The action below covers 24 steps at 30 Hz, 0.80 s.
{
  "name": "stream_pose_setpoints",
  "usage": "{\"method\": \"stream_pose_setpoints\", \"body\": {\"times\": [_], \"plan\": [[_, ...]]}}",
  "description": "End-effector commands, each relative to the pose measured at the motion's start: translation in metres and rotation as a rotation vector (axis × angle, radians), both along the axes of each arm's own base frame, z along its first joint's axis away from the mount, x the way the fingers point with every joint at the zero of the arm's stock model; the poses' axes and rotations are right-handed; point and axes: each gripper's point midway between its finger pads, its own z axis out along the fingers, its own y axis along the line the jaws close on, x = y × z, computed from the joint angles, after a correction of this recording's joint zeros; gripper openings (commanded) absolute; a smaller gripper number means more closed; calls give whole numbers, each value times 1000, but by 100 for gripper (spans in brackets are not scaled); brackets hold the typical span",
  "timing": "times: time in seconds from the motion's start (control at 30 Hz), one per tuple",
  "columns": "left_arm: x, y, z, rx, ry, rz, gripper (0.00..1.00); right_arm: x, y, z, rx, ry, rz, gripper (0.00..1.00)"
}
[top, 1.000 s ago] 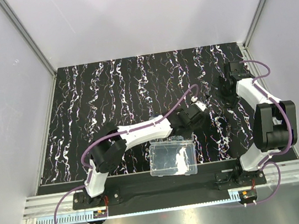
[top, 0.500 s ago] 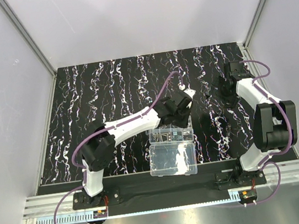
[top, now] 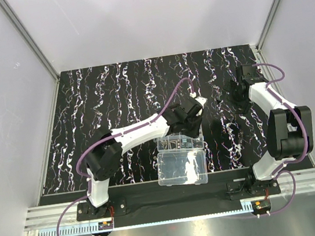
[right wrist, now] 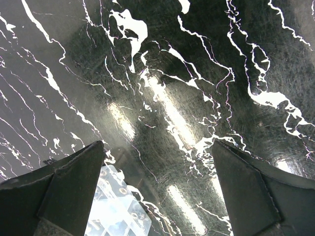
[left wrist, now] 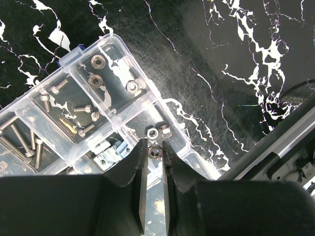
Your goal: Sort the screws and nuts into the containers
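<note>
The left gripper [left wrist: 154, 148] pinches a flanged nut [left wrist: 155, 153] narrowly above the organizer box [left wrist: 110, 39], over its cell [left wrist: 142, 120] holding two nuts [left wrist: 158, 131], likely for dropping. The right gripper [right wrist: 157, 147] hangs wide open, right of the box.

Clear glossy plastic organizer box [left wrist: 167, 118], shiny metal nut [left wrist: 155, 152] — glossy marbled mat [left wrist: 221, 49]
</note>
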Motion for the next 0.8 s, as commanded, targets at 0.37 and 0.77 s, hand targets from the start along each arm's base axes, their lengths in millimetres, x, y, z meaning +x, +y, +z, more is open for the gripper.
{"method": "stream_pose_setpoints", "body": {"times": [0.37,0.77], "plan": [[3,-5,-8,0,-22,-25,22,8,-1,15,-8,-50,19,100],[33,13,60,-70,-166,61,65,8,-4,16,-27,-50,16,100]]}}
